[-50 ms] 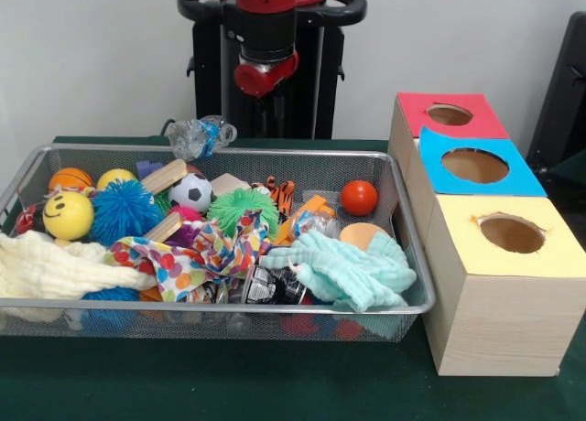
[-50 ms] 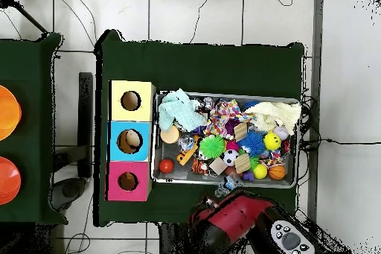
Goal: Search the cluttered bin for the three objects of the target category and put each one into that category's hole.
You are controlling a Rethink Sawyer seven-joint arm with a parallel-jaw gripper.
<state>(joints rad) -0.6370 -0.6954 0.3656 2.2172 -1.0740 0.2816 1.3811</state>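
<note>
Bin [image 1: 403, 221] of clutter below claw [image 1: 272, 120], claw open and empty, crumpled plastic [image 1: 194, 139] on far rim

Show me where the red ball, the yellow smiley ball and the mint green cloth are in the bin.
red ball [image 1: 359, 198]: front view, middle of the ball.
yellow smiley ball [image 1: 68, 216]: front view, on its face side.
mint green cloth [image 1: 343, 270]: front view, middle of the folded cloth.

Even, bright light; soft shadows.
</note>
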